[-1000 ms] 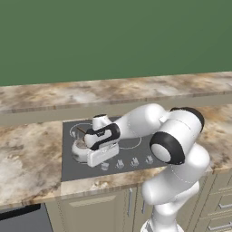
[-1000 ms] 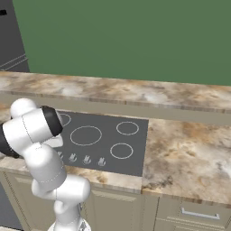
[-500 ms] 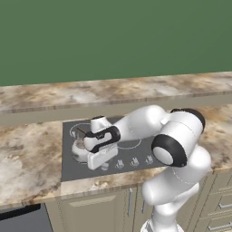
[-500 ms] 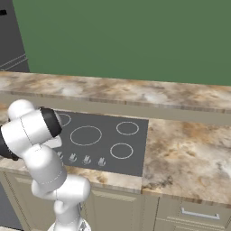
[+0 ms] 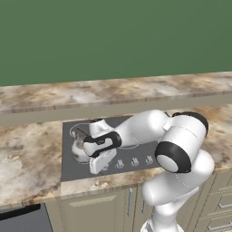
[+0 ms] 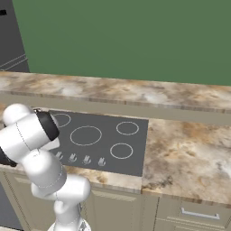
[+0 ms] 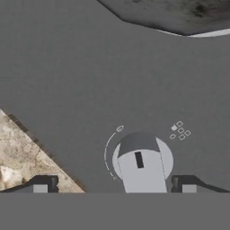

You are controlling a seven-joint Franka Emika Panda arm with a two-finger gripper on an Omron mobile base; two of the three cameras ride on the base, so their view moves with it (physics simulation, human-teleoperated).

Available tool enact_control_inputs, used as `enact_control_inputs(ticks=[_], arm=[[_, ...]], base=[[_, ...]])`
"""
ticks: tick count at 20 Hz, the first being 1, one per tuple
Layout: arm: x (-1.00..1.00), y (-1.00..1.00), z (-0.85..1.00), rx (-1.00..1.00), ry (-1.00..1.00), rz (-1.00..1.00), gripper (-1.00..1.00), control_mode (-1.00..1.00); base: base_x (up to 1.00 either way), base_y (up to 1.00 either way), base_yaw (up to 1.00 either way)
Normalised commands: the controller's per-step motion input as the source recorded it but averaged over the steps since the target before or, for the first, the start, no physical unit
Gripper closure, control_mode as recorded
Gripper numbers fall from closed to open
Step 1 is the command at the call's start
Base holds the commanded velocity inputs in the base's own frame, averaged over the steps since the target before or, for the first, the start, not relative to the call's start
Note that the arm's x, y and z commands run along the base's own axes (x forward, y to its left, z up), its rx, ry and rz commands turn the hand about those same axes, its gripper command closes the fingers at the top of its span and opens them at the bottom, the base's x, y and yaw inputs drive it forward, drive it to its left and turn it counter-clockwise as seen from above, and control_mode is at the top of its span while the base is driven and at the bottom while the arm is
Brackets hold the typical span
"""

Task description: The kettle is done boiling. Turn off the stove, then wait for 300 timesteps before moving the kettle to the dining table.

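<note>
Hand view: cylindrical silver knob (image 7: 140,164) on matte stove (image 7: 90,81).

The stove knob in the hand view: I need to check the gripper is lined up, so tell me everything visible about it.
The stove knob is a small silvery-grey cylinder with a short dark marker line on its face, standing on the flat dark grey stove. A thin white arc and tiny burner-layout squares are printed beside it. It sits between the two dark fingertips of the gripper, which stand spread to either side, not visibly touching it. The cooktop's edge and marble counter lie nearby.
</note>
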Motion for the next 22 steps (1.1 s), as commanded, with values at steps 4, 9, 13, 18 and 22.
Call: enact_control_inputs(ticks=[4,9,13,18,22], arm=[[0.10,-0.01,-0.03,0.04,0.00,0.23,-1.00,-1.00],[0.15,0.00,-0.02,0.05,-0.01,0.19,-1.00,-1.00],[0.20,0.00,0.00,0.06,-0.02,0.11,-1.00,-1.00],[0.06,0.02,0.00,0.02,-0.01,0.03,-1.00,-1.00],[0.00,0.08,-0.06,0.00,0.00,0.00,-1.00,-1.00]], base=[[0.00,0.00,0.00],[0.00,0.00,0.00],[0.00,0.00,0.00],[0.00,0.00,0.00],[0.00,0.00,0.00]])
